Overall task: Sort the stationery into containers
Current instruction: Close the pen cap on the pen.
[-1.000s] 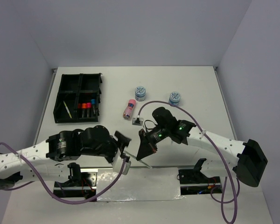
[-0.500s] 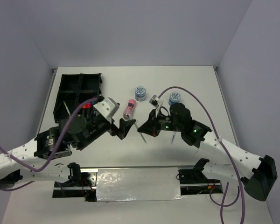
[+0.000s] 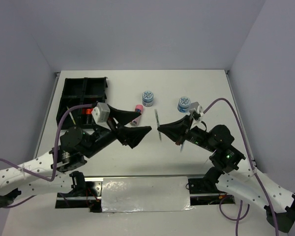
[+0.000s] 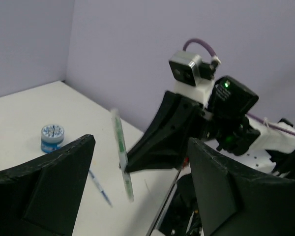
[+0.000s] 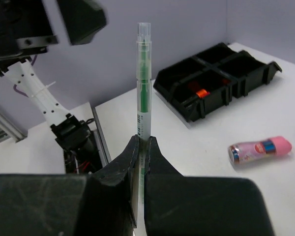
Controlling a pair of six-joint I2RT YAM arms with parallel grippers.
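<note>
My right gripper (image 3: 161, 130) is shut on a thin green pen (image 3: 158, 124), which stands upright above its fingertips (image 5: 137, 147) in the right wrist view (image 5: 142, 83). Facing it over mid-table, my left gripper (image 3: 145, 121) is open and holds nothing; through its wide jaws I see the pen (image 4: 120, 152). A blue pen (image 4: 99, 187) lies on the table under the right arm. The pink tube (image 5: 259, 149) and two round blue-white tubs (image 3: 147, 97) (image 3: 184, 103) lie loose. The black organiser tray (image 3: 71, 91) at far left holds capped markers (image 3: 90, 111) and a thin pen.
Grey walls close in the table on three sides. The arm bases, cables and a shiny metal strip (image 3: 145, 194) run along the near edge. Each arm's wrist camera block (image 3: 101, 112) sticks up just behind its own gripper.
The left gripper has opened wide. Both arms have swung from the near edge to mid-table. The right gripper has kept the green pen and shifted right.
</note>
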